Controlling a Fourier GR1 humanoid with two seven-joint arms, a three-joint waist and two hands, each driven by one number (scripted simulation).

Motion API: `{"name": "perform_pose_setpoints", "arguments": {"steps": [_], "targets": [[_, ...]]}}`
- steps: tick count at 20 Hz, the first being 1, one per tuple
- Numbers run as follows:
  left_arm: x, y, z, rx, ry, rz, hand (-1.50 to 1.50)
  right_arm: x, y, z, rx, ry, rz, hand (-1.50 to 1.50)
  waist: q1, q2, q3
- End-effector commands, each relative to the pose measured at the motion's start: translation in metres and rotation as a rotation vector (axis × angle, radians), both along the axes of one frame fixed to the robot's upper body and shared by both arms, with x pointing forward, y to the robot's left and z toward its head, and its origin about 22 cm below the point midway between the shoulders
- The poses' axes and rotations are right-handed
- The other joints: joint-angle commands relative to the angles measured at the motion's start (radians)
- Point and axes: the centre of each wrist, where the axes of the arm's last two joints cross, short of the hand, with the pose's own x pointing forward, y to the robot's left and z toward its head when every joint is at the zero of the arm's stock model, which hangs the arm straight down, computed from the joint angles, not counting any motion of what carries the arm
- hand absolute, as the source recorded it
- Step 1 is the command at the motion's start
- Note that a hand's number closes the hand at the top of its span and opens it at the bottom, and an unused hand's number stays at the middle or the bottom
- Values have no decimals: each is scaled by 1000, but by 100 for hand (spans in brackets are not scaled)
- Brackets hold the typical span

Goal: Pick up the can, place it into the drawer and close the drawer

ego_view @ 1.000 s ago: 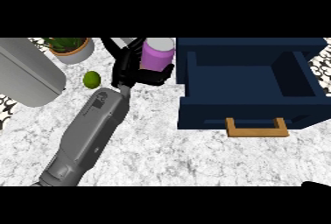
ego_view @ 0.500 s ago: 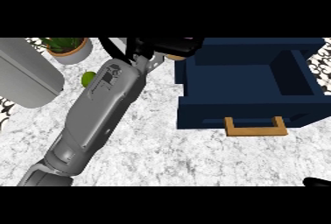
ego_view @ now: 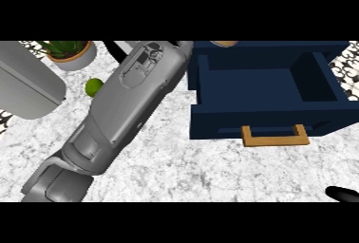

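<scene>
The navy drawer (ego_view: 266, 116) stands pulled open at the right, its wooden handle (ego_view: 275, 136) facing me and its inside bare. My left forearm (ego_view: 123, 107) runs from the lower left up to the picture's top, just left of the drawer. Only a black sliver of my left hand (ego_view: 112, 48) shows there; the rest is cut off by the top edge. The purple can shows only its tan bottom at the top edge. A black tip of my right hand (ego_view: 344, 193) peeks in at the lower right corner, well in front of the drawer.
A potted plant (ego_view: 69, 52) stands at the top left, with a small green fruit (ego_view: 94, 87) just below it. A grey rounded object (ego_view: 28, 88) lies along the left edge. The can's tan bottom is held up over the drawer unit.
My left arm has swung up and to the right toward the drawer. The hand and the purple can it holds have mostly left the view at the top. The right hand stays put.
</scene>
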Motion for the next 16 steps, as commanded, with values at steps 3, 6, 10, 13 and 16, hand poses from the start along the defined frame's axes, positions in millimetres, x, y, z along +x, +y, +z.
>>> {"name": "perform_pose_setpoints", "arguments": {"steps": [3, 6, 10, 13, 16], "targets": [[9, -18, 19, 50, 11, 7, 150, 4, 0, 7, 3, -28, 4, -150, -27, 8, 0], [10, -24, 22, 62, 38, 20, 150, 1, -2, 10, 12, -17, 35, -150, -37, 8, 1], [11, -30, 32, 92, 14, 48, 150, 0, -2, 14, -8, -22, 32, -150, -39, 9, 1], [10, -33, 26, 104, 8, 60, 150, 8, -3, 6, -4, -30, 44, -150, -53, 13, 2], [16, -29, 22, 109, 11, 112, 150, 1, 1, 10, -6, -27, 57, -150, -64, 16, 2]]}}
